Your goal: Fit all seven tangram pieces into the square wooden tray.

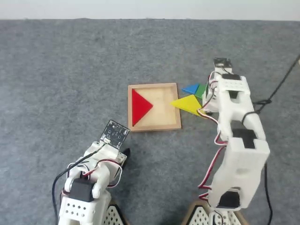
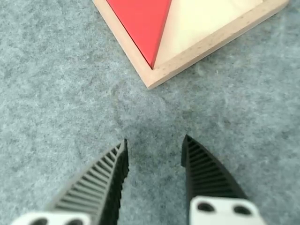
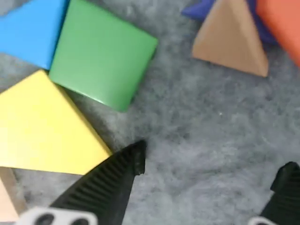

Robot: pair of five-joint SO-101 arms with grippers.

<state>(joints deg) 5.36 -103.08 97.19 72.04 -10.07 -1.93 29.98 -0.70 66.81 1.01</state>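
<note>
The red triangle (image 1: 139, 107) lay seated in one half of the square wooden tray (image 1: 154, 127), near the middle of the table; the rest of the tray was bare. Toward the table's right edge lay the yellow triangle (image 3: 47, 126), one corner reaching the tray's rim, with the green square (image 3: 103, 58) and a blue piece (image 3: 30, 30) touching it. A tan triangle (image 3: 232, 40) lay a little apart.

The right gripper (image 3: 213, 161) hung with jaws apart over bare table, one jaw just beside the yellow triangle. The second piece's pickup seemed in hand. Next, the jaws would probably need shifting to straddle that thin, flat triangle.

The left gripper (image 2: 155, 143), jaws apart and empty, sat just short of the tray's near corner.
</note>
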